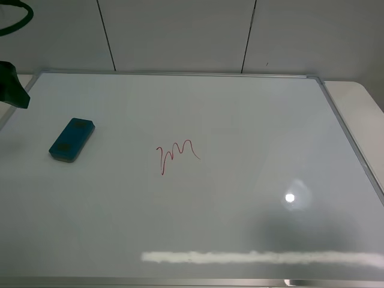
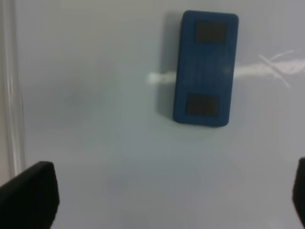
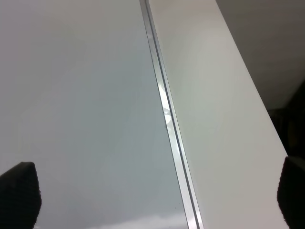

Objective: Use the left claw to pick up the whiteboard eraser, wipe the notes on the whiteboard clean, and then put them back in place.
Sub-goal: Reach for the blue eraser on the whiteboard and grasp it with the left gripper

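**Eraser loose on the board, both claws open**

The eraser [image 1: 72,139] lies flat on the left part of the board [image 1: 252,114], its two dark patches facing up and nothing touching it. The red notes [image 1: 177,156] sit well to its right, near the middle of the board, unwiped. In the left wrist view the eraser [image 2: 206,68] lies ahead of the left claw [image 2: 164,198], not between its fingers. The black fingers [image 2: 28,195] are spread wide and hold nothing. A dark part of the left arm [image 1: 12,84] shows at the board's far left corner. The right claw [image 3: 155,195] is also spread and empty, over the board's silver frame [image 3: 167,119] where it meets the white table [image 3: 214,95]. A lamp's glare [image 1: 290,197] reflects on the board's right side.
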